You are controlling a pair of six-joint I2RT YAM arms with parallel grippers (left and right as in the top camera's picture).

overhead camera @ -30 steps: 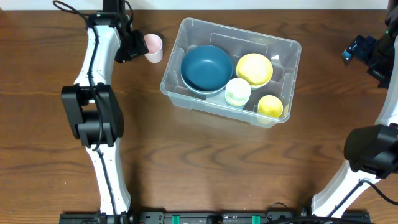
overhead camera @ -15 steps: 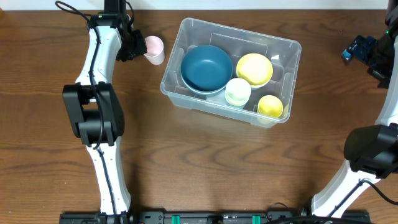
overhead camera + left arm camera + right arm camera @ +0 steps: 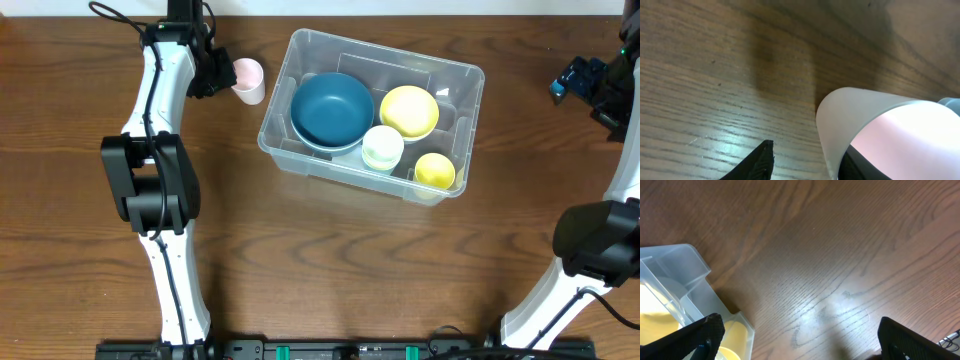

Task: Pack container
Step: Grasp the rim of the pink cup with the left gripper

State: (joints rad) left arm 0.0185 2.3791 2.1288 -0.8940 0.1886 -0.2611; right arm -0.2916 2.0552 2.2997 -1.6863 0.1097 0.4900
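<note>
left hand (image 3: 220,77) now narrower, astride rim of smooth, thin-walled pink cup (image 3: 249,80)

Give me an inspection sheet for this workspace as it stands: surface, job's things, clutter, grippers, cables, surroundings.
Surface: brown wooden table, no spills seen.
Job's things: clear container holds a blue bowl, yellow bowl, pale cup and small yellow cup; pink cup sits outside, to its left.
Clutter: nothing seen.
Grippers: left gripper at the pink cup, grip unclear; right gripper open, empty, right of the container.
Cables: black cable looped near the left gripper.
Surroundings: black base rail along the near edge.
</note>
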